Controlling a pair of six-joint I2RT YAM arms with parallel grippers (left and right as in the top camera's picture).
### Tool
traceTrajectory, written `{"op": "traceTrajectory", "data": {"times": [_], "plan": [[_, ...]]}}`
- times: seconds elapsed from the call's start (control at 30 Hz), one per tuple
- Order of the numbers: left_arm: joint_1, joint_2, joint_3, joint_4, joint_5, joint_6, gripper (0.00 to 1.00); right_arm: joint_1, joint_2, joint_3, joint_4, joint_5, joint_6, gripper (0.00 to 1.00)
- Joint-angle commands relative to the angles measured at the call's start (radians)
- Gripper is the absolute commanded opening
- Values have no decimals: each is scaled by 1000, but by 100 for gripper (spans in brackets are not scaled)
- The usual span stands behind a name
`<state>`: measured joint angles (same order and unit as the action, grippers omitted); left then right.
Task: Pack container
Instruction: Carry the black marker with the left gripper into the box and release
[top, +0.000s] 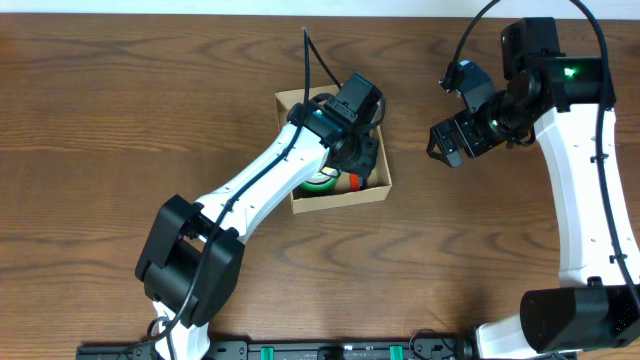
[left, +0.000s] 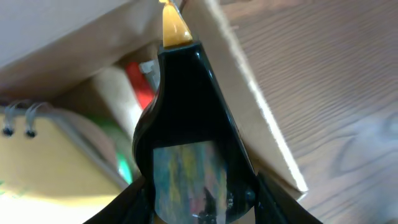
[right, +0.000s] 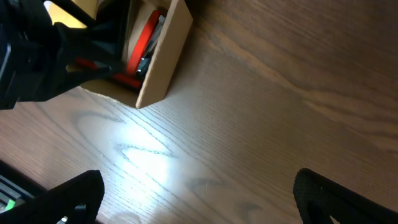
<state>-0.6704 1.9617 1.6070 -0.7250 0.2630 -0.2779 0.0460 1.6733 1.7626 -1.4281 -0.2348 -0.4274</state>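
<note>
The container is a small tan cardboard box standing open at the middle of the table. My left gripper reaches down into its right half. In the left wrist view the left gripper is shut on a glossy black object with a yellow-orange tip, held over the box's right wall. My right gripper is open and empty above bare table to the right of the box. The right wrist view shows its fingers wide apart and the box's corner at top left.
Inside the box lie a green tape roll, an orange-tipped item, a yellow spiral notebook and a red item, which also shows in the right wrist view. The wooden table surrounds the box.
</note>
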Motion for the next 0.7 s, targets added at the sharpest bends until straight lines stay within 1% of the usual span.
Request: {"op": "traceTrajectory", "data": {"times": [0.0, 0.27, 0.3, 0.37, 0.4, 0.47, 0.53, 0.57, 0.6, 0.63, 0.67], "plan": [[-2, 8, 19, -1, 29, -12, 10, -7, -4, 10, -1, -1, -15, 99], [-5, 8, 19, -23, 26, -63, 14, -6, -4, 10, 0, -2, -15, 99], [-5, 8, 19, -23, 27, -63, 17, -6, -4, 10, -1, -2, -14, 99], [-5, 8, 19, -21, 26, -64, 33, -6, -4, 10, -1, -5, -14, 99], [-5, 8, 19, -21, 27, -64, 36, -6, -4, 10, -1, -9, -14, 99], [-5, 8, 19, -17, 27, -64, 48, -6, -4, 10, -1, -10, -14, 99], [-5, 8, 19, -10, 27, -63, 63, -5, -4, 10, -1, -11, -13, 99], [-5, 7, 19, -6, 29, -63, 70, -5, -4, 10, -2, -20, -13, 99], [-5, 7, 19, -2, 33, -63, 74, -5, -4, 10, -1, -32, -9, 99], [-5, 7, 19, 2, 40, -63, 81, -5, -4, 10, -1, -46, 1, 99], [-5, 7, 19, 5, 45, -63, 84, -5, -4, 10, -1, -56, 10, 99]]}}
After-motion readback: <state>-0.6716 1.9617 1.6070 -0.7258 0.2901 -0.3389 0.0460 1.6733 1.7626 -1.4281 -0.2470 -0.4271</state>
